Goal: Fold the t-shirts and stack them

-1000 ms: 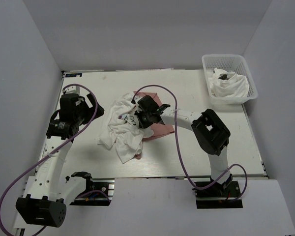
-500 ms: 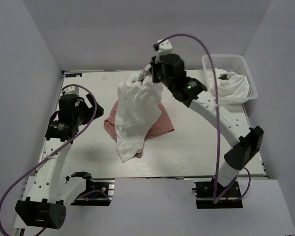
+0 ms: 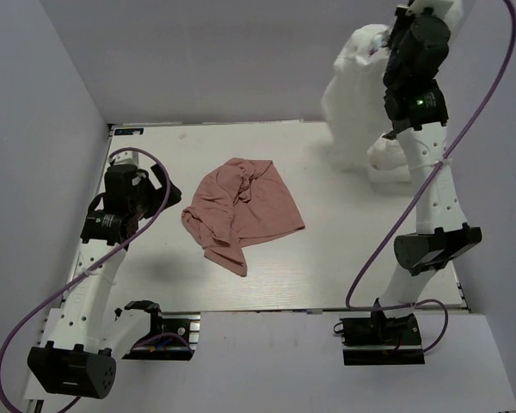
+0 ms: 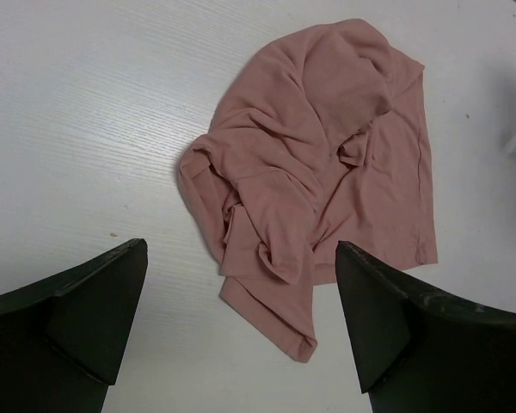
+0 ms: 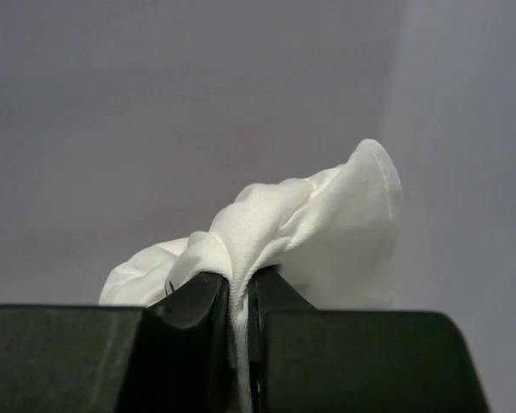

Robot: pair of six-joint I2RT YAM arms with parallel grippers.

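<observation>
A crumpled dusty pink t-shirt [image 3: 243, 209] lies on the table's middle-left; it also shows in the left wrist view [image 4: 318, 163]. My left gripper [image 3: 150, 185] hovers to its left, open and empty, its fingers [image 4: 77, 318] spread wide. My right gripper [image 3: 387, 43] is raised high at the back right, shut on a bunched fold of a white t-shirt [image 3: 353, 103] that hangs below it. The right wrist view shows the white cloth [image 5: 310, 232] pinched between the closed jaws of that gripper [image 5: 241, 297].
The white table [image 3: 344, 258] is walled by grey panels on three sides. The hanging white shirt and the right arm [image 3: 430, 181] cover the back right corner, where the mesh basket is hidden.
My right gripper took hold of the white t-shirt lying on the pink one, lifted it and swung it up to the back right. The pink shirt is uncovered. The left arm has not moved.
</observation>
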